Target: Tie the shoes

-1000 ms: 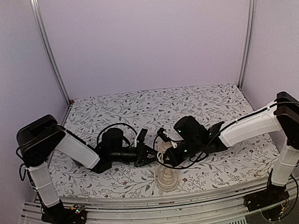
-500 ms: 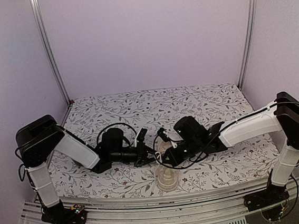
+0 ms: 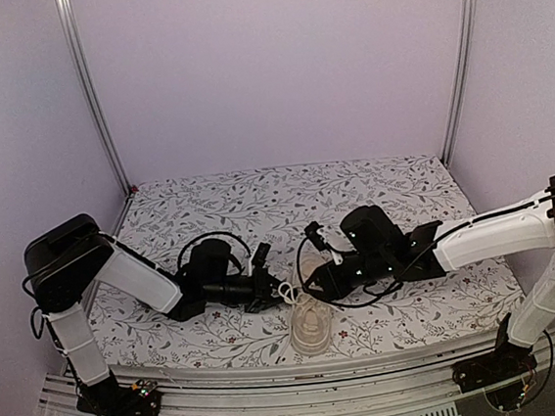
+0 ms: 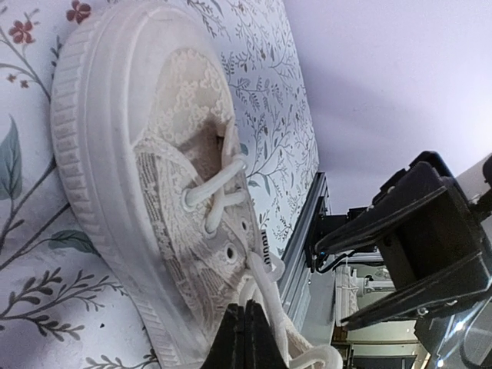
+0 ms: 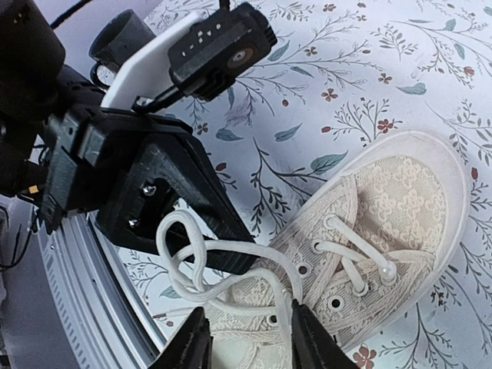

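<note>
The cream lace sneaker lies near the table's front edge, and also shows in the left wrist view and the right wrist view. Its pale lace runs from the eyelets to a loose loop at the tip of my left gripper. In the left wrist view that gripper has its fingers pressed together, with the lace running along them. My right gripper hovers over the shoe's tongue. It is open, with lace strands lying between its fingers.
The floral tablecloth covers the table. A metal rail runs along the front edge just below the shoe. Lilac walls and two upright posts close in the back and sides. The two grippers are close together above the shoe.
My right arm has drawn back to the right, away from the left gripper. A lace loop now shows at the left gripper's tip. The left arm has shifted slightly.
</note>
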Controlling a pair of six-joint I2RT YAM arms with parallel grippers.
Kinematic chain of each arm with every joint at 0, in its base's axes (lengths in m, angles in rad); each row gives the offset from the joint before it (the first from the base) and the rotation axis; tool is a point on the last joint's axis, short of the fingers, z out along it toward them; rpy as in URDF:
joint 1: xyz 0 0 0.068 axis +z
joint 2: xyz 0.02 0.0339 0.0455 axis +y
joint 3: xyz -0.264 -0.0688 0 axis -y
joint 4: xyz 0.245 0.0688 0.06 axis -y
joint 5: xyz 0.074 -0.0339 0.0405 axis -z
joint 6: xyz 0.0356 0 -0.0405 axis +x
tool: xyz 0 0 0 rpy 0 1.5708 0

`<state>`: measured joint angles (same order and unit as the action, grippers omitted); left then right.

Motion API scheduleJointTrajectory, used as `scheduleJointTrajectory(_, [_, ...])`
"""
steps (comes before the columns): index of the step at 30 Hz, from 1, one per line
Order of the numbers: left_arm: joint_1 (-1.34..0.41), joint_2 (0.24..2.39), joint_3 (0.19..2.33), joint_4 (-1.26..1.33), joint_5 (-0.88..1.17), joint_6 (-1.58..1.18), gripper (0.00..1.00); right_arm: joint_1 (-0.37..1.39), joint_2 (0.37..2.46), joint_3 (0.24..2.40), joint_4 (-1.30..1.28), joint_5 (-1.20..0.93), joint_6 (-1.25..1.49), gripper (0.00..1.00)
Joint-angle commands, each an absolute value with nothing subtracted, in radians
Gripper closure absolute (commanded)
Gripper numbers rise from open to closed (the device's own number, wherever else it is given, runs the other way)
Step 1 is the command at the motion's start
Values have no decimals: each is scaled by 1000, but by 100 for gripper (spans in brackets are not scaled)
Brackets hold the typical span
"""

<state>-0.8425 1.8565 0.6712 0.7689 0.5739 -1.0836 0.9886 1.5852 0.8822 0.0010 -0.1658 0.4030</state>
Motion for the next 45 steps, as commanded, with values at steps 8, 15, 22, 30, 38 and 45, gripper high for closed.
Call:
scheduleJointTrajectory(8, [-839, 1812, 657, 753, 564, -1055, 100, 995, 1575, 934, 38, -172, 341, 47])
scheduleJointTrajectory(15, [-830, 1807, 642, 792, 590, -1067, 88, 994, 1667, 1004, 66, -195, 352, 45])
scheduleJointTrajectory(22, [-828, 1851, 651, 877, 656, -1093, 84, 962, 1602, 914, 47, -184, 389, 45])
scheduleJointTrajectory(30, [-829, 1889, 671, 894, 691, -1096, 82, 949, 1527, 786, 46, -205, 402, 53])
scheduleJointTrajectory(38, [-829, 1910, 692, 894, 703, -1098, 81, 949, 1565, 786, 50, -192, 393, 65])
scheduleJointTrajectory(45, [-829, 1926, 713, 882, 720, -1091, 81, 949, 1593, 799, 56, -206, 377, 71])
